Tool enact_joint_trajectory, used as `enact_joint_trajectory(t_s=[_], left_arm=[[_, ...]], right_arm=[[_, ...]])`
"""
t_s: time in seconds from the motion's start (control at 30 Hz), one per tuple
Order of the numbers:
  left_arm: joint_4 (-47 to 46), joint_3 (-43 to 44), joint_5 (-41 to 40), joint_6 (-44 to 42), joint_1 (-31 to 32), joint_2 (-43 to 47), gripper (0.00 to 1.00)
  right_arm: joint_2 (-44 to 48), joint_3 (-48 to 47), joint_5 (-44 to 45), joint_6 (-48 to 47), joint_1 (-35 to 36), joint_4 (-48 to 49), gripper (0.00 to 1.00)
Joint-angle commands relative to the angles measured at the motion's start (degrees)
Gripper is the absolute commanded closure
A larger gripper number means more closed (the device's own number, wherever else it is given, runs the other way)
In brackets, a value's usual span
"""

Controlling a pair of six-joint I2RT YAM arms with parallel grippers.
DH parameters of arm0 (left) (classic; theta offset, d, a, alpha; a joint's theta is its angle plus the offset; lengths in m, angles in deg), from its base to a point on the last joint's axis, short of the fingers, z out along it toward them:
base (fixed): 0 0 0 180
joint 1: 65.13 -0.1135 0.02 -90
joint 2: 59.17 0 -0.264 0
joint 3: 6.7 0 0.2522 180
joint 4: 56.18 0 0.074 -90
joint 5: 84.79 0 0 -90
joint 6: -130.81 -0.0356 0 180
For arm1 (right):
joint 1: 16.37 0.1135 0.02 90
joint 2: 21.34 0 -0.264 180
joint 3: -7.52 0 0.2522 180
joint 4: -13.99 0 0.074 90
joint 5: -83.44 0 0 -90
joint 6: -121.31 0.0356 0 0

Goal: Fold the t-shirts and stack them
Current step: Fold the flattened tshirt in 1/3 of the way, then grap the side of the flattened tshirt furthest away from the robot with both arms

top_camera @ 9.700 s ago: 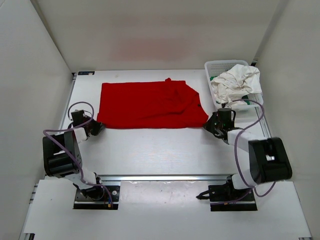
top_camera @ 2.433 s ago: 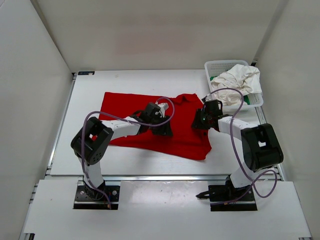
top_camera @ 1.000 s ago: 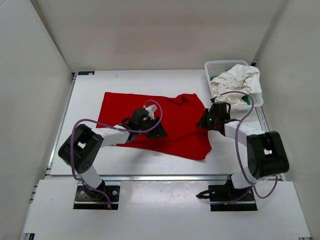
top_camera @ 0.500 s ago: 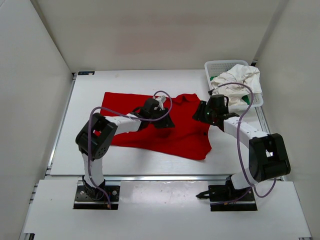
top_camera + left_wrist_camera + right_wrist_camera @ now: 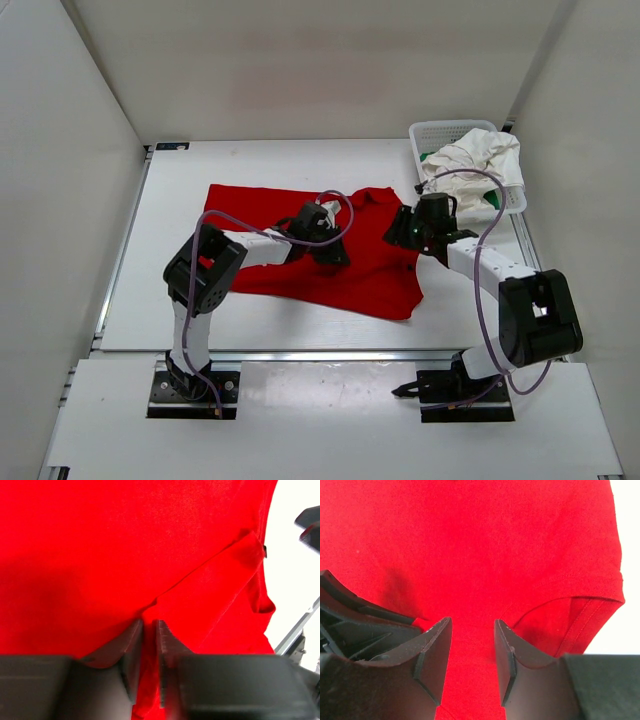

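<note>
The red t-shirt (image 5: 258,212), spread left-to-right, is pinched mid-cloth by the left gripper (image 5: 149,626), while the right gripper (image 5: 472,624) is held with fingers apart near its sleeve.

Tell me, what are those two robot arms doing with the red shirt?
Both arms are working on the red t-shirt that lies spread on the table. The left gripper is pinched shut on a fold near the shirt's middle. The right gripper is open over the cloth beside a sleeve. The shirt looks rumpled, not neatly folded yet. A white t-shirt sits bunched in the basket in the far right corner.
</note>
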Motion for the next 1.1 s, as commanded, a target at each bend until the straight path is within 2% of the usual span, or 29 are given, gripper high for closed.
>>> enact_joint_trajectory(t_s=[0.0, 0.1, 0.2, 0.3, 0.37, 0.43, 0.5, 0.67, 0.8, 0.93, 1.0, 1.07], left_arm=[[-3.7, -0.5, 0.5, 0.5, 0.0, 1.5, 0.74], [-8.8, -5.6, -1.3, 2.0, -0.4, 6.8, 0.82], [-12.7, -8.9, -2.9, 3.1, -1.3, 9.5, 0.82], [-17.1, -11.1, -2.3, 5.5, -2.3, 10.7, 0.7], [-18.3, -11.7, -3.3, 5.4, -2.7, 10.8, 0.69], [-19.4, -11.7, -3.9, 5.6, -2.9, 10.4, 0.64], [-19.2, -10.5, -4.8, 5.1, -2.9, 9.5, 0.54], [-18.3, -9.7, -2.7, 7.2, -5.4, 7.7, 0.64], [-15.1, -9.0, -6.4, 5.0, -6.8, 10.3, 0.61], [-12.8, -5.8, -5.9, 6.6, -12.8, 10.7, 0.59], [-12.5, -4.8, -4.1, 7.4, -16.0, 10.6, 0.59], [-13.6, -4.8, -3.4, 8.4, -19.2, 10.9, 0.58]], right_arm=[[1.9, 1.2, -0.4, 0.3, 0.9, 2.6, 0.62], [2.1, 3.4, -1.1, 1.2, 0.4, 4.2, 0.62], [2.0, 4.1, -1.4, 1.5, 0.1, 4.8, 0.63], [1.7, 3.7, -1.1, 1.3, 0.3, 4.8, 0.62], [1.4, 2.7, -0.7, 1.4, 0.0, 4.6, 0.63], [0.7, 1.2, 0.2, 1.5, -0.1, 4.2, 0.63], [-0.4, -0.8, 0.6, 1.9, -0.2, 4.7, 0.62], [-4.2, -6.2, 4.9, 0.6, -1.2, 4.2, 0.66], [-10.1, -13.3, 7.6, 0.1, -1.9, 4.9, 0.82], [-17.9, -20.3, 12.5, -0.2, -2.7, 5.0, 0.91], [-20.7, -23.6, 13.9, -1.3, -3.0, 4.2, 0.9], [-23.5, -27.2, 16.5, -2.3, -2.9, 3.1, 0.85]])
